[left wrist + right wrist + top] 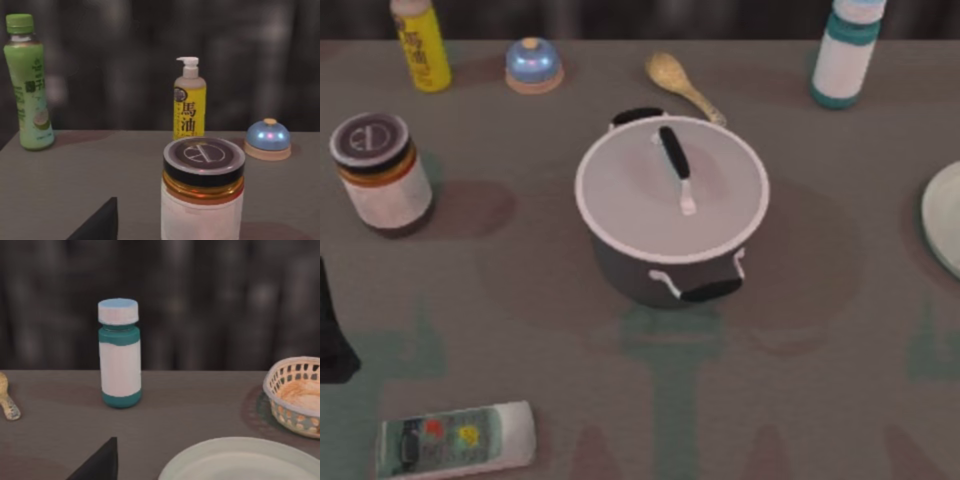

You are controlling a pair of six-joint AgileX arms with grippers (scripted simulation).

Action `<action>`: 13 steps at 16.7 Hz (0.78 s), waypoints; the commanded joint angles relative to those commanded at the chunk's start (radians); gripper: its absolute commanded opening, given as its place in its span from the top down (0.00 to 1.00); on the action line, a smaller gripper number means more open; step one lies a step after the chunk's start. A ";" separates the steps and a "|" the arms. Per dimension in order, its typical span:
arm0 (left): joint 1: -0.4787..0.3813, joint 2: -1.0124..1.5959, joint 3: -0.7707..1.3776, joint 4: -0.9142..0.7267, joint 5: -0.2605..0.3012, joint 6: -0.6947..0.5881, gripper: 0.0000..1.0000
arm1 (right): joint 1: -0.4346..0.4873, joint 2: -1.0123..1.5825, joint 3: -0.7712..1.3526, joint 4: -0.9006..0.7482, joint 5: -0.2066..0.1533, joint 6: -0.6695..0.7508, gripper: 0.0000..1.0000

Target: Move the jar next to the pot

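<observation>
- Looks like the job is not started: can see the jar (380,172) on the left side of the table, well apart from the pot (670,205).
- Can see the pot in the middle of the table, lid on, with bare table between it and the jar.
- Nothing done so far, judging by that gap. Left to do: grab the jar, carry it to the right across the table, and put it down just beside the pot.
- Can see only a dark bit of the left arm (334,335) at the left edge of the top view, below the jar and not touching it.
- Can see just a dark corner of the left gripper (97,225) in the left wrist view, with the jar (202,195) close in front. Cannot tell if spread or pressed together. Holding nothing, as far as shown.
- Same for the right gripper (97,465): only a dark corner in its own view, far over on the right near a white plate (240,460). Cannot tell its state. Seems parked.
- About the jar: standing straight up, not tipped. Long line runs up and down, bottom flat on the table, dark lid with the round logo facing up.
- Round all the way around, so probably fine to grab from any side.
- Best to watch the yellow bottle (420,45) and the little bell (533,65) behind it.
</observation>
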 joint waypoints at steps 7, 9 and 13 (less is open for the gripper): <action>-0.014 0.140 0.141 -0.119 0.007 0.039 0.00 | 0.000 0.000 0.000 0.000 0.000 0.000 0.00; -0.026 0.261 0.260 -0.216 0.015 0.072 0.00 | 0.000 0.000 0.000 0.000 0.000 0.000 0.00; -0.051 0.581 0.573 -0.458 0.033 0.154 0.00 | 0.000 0.000 0.000 0.000 0.000 0.000 0.00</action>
